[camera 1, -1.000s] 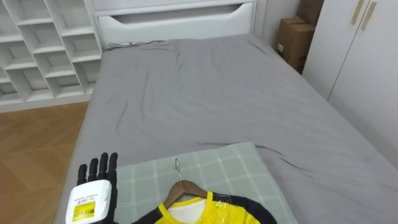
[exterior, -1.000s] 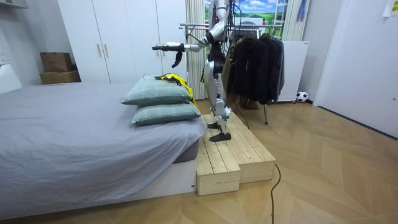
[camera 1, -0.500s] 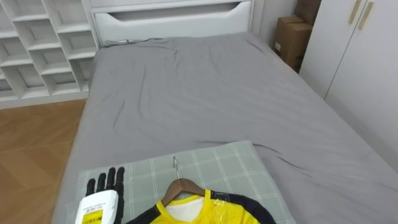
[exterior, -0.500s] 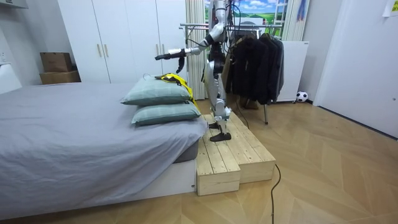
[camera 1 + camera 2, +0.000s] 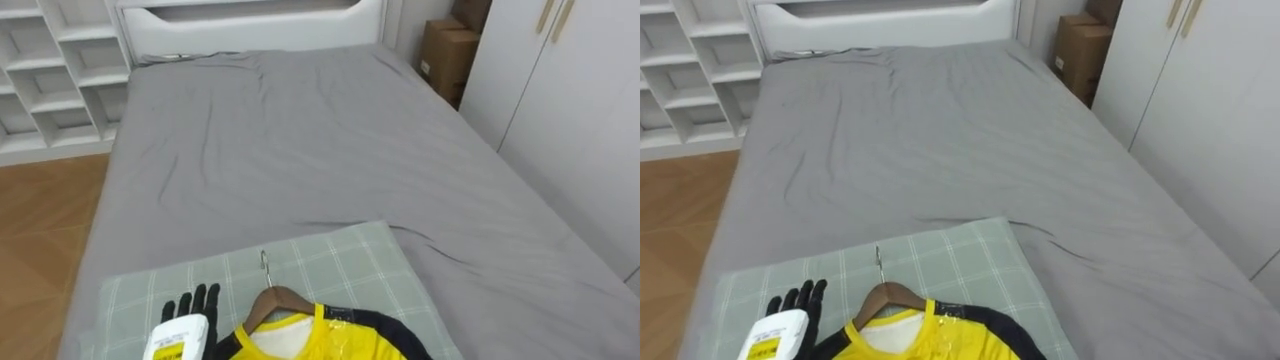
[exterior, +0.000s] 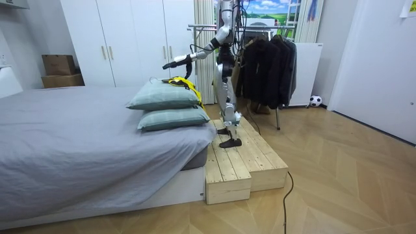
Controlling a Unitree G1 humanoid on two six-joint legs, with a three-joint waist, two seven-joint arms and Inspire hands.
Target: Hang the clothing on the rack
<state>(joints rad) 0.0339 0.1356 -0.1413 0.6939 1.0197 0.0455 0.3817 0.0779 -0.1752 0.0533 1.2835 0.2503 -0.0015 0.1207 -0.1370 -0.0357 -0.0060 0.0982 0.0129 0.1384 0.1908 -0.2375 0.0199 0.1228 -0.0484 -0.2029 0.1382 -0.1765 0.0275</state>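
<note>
Hovering our empty, straight-fingered left hand (image 5: 190, 308) left of the stiff hanger (image 5: 276, 298); the shirt (image 5: 322, 345) looks floppy, so we'd grab the hanger's neck.

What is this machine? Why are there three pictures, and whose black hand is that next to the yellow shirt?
It is a robot that walks on two legs and is learning to hang up clothes. Two of the pictures come from the cameras in its head, like two eyes looking down, so they look almost the same. The third comes from a camera standing in the room. There you see the whole robot on a wooden platform beside a grey bed, with a rack of dark clothes behind it.

The black hand is its left robot hand. Its fingers are straight and it holds nothing. It reaches out over a green checked pillow. On that pillow lies a yellow shirt with dark sleeves, already on a hanger. The hand is just beside the hanger, not gripping it yet.
</note>
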